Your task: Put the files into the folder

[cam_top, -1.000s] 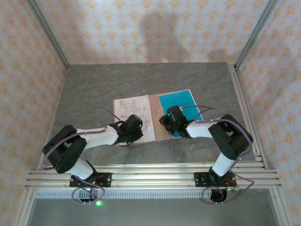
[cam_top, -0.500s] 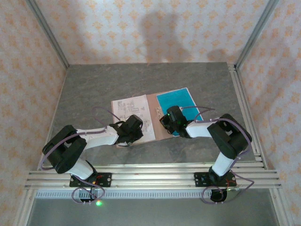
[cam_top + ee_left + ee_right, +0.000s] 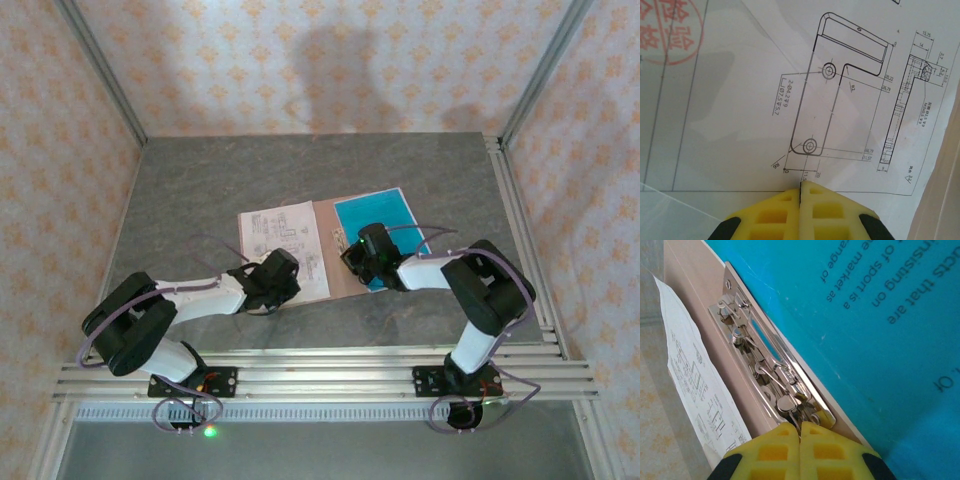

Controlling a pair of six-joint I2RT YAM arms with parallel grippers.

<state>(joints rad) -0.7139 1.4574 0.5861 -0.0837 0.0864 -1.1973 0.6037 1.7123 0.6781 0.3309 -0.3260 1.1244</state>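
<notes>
The folder (image 3: 324,222) is laid open on the table (image 3: 200,190). The white drawing sheet (image 3: 280,232) is seen on its left side, the teal sheet (image 3: 385,215) on its right. The left gripper (image 3: 800,192) is pressed fully closed over the white sheet, with nothing held. The right gripper (image 3: 800,430) is likewise closed, tips at the metal clip (image 3: 770,370); a hold cannot be confirmed.

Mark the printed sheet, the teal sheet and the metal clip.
printed sheet (image 3: 840,100), left wrist view, on the bracket drawing.
teal sheet (image 3: 865,365), right wrist view, a bare patch.
metal clip (image 3: 772,370), right wrist view, mid mechanism.
</notes>
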